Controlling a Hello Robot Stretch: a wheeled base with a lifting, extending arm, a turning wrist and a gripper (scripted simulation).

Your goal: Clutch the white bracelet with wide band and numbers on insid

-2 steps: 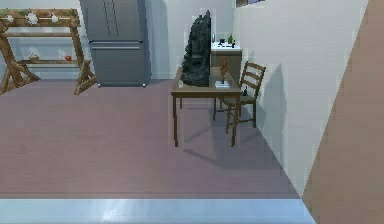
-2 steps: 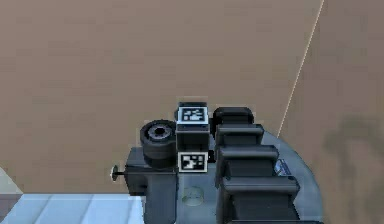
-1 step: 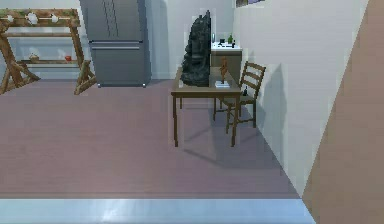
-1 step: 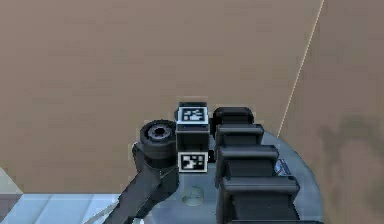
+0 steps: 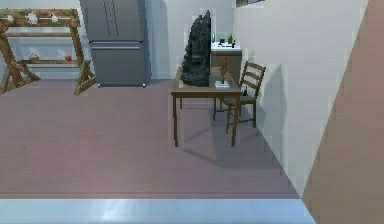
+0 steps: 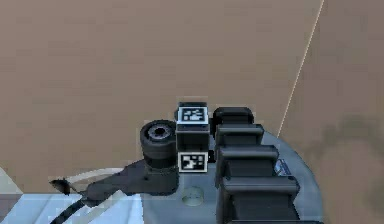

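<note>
Facing a small brown wooden table (image 5: 205, 97) across bare purple-grey floor, well apart from the base. Noted on its top a tall dark rough statue (image 5: 197, 50), a small brown item (image 5: 223, 68) just beside it, and a flat pale scrap (image 5: 222, 84) near the chair-side edge. Cannot resolve a white wide-band bracelet by shape; judged the pale scrap the likeliest candidate, so placed the target provisionally on that tabletop. Cannot read band width or inner numbers. Noted a brown slatted wooden chair (image 5: 246, 88) set against the table's right side in the forward view, probably blocking approach there. In the arm side view, found the dark square-section arm (image 6: 247, 165) stacked short beside plain tan wall, presumably stowed for driving. Cannot tell the finger spread of the dark two-finger gripper (image 6: 72, 184), nor whether holding anything.
</note>
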